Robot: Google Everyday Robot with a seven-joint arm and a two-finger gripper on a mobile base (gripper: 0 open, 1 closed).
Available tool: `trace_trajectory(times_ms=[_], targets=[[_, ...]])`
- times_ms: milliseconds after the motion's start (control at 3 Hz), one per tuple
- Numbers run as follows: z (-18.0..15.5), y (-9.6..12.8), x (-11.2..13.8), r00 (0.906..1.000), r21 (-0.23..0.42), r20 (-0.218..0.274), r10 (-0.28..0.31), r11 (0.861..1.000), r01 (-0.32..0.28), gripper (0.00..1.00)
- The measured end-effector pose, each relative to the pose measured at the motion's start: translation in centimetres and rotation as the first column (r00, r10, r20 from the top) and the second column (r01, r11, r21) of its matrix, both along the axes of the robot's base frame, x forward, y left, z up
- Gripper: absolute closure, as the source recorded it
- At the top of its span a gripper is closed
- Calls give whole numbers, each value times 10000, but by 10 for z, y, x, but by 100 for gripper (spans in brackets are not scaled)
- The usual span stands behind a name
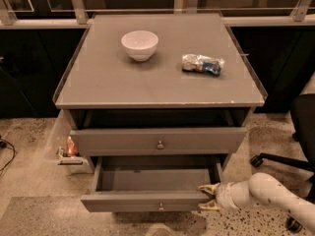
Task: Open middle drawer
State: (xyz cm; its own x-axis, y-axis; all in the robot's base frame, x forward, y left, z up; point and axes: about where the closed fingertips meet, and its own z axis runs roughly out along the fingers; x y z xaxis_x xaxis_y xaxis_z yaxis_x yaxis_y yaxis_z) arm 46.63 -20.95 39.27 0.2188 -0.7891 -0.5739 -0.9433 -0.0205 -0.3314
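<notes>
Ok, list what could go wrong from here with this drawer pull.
The tool sits at the right end of the middle drawer, not at its knob: an off-centre pull may skew and jam it. The drawer is well out; pulling further might drop it. The arm could bump the chair base nearby.

Tool (205, 197) sits at right end of middle drawer (142, 201) front; its arm (278, 196) runs off the right edge. Packet (202, 64) print on table (147, 90) unreadable. Chair (301, 132) cropped at right. Orange item (71, 146) low at table's left side indistinct
</notes>
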Motion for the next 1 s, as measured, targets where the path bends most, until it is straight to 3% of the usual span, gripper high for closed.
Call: trace_trajectory(times_ms=[333, 1000], targets=[[0, 0, 0, 10000, 1, -1, 1, 10000, -1, 82], [1, 3, 2, 9999, 254, -48, 117, 9996, -115, 36]])
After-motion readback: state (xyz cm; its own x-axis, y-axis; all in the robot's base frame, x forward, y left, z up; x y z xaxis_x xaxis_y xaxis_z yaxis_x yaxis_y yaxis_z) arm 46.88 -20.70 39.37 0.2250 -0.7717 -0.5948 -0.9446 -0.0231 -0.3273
